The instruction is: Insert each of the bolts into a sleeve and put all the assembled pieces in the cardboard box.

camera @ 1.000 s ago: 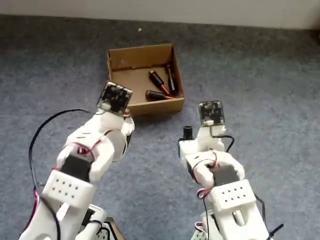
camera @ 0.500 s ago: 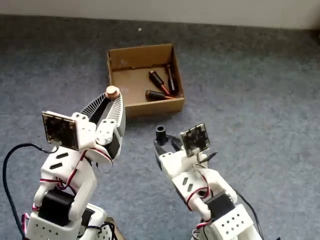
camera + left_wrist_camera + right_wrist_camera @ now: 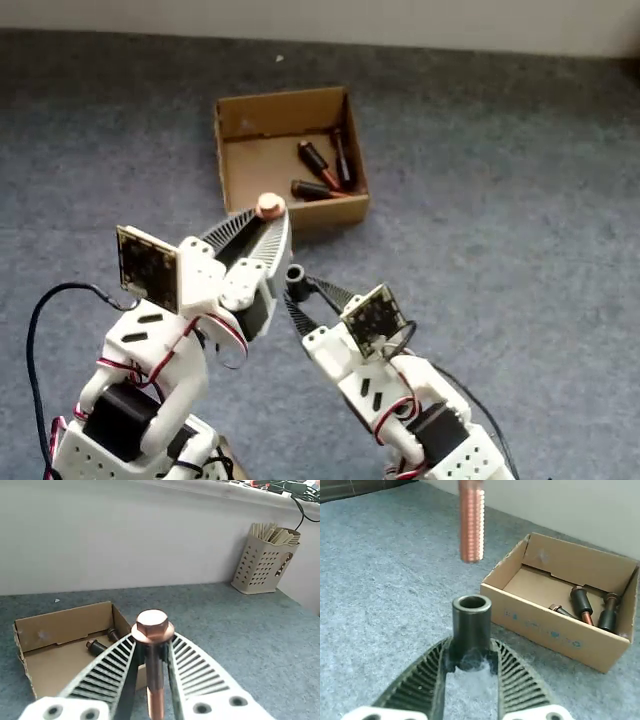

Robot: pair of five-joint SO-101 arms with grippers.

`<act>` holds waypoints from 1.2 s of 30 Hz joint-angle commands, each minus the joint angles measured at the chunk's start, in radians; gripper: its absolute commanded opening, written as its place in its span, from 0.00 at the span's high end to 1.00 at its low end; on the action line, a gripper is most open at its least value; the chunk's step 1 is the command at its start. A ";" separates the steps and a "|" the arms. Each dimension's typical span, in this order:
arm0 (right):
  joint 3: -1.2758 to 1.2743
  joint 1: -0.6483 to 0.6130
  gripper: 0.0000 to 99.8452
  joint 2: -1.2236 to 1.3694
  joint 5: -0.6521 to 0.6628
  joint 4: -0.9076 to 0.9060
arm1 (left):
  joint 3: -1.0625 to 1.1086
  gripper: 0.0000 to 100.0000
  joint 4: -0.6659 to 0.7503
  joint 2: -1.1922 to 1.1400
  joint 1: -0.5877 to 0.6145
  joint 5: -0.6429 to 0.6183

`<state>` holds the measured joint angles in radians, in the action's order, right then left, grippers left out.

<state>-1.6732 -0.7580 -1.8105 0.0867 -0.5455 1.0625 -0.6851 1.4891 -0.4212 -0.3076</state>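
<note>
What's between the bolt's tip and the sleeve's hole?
Nothing. In the right wrist view, a bare gap separates the bolt from the sleeve.

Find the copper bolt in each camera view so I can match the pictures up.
High view: the copper bolt shows its head at the tip of the left hand.
Left wrist view: the bolt is clamped between that hand's fingers.
Right wrist view: its threaded end hangs above the sleeve in the right hand.
Shared landmark: the cardboard box, beyond the bolt.
</note>
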 commanded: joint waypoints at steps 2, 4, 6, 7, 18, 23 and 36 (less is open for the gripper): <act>-0.048 -0.008 1.00 -0.025 0.011 0.021 | 0.018 1.00 0.000 0.015 -0.025 -0.005; -0.048 -0.008 1.00 -0.025 0.011 0.021 | 0.038 1.00 0.003 0.015 -0.025 0.002; -0.047 -0.008 1.00 -0.025 0.011 0.021 | 0.054 1.00 0.005 0.015 -0.025 0.048; -0.045 -0.008 1.00 -0.025 0.011 0.024 | 0.065 1.00 0.005 0.015 -0.025 0.060; -0.036 -0.008 1.00 -0.025 0.008 0.054 | 0.107 1.00 0.002 0.015 -0.047 0.064; -0.036 -0.007 1.00 -0.025 0.006 0.051 | 0.108 1.00 0.002 0.015 -0.047 0.064; -0.036 0.041 1.00 -0.025 0.005 0.050 | 0.108 1.00 0.003 0.015 -0.162 0.095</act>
<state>-1.6732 -0.7472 -1.8121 0.0882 -0.5286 1.1730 -0.6836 1.5075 -0.5163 -0.2263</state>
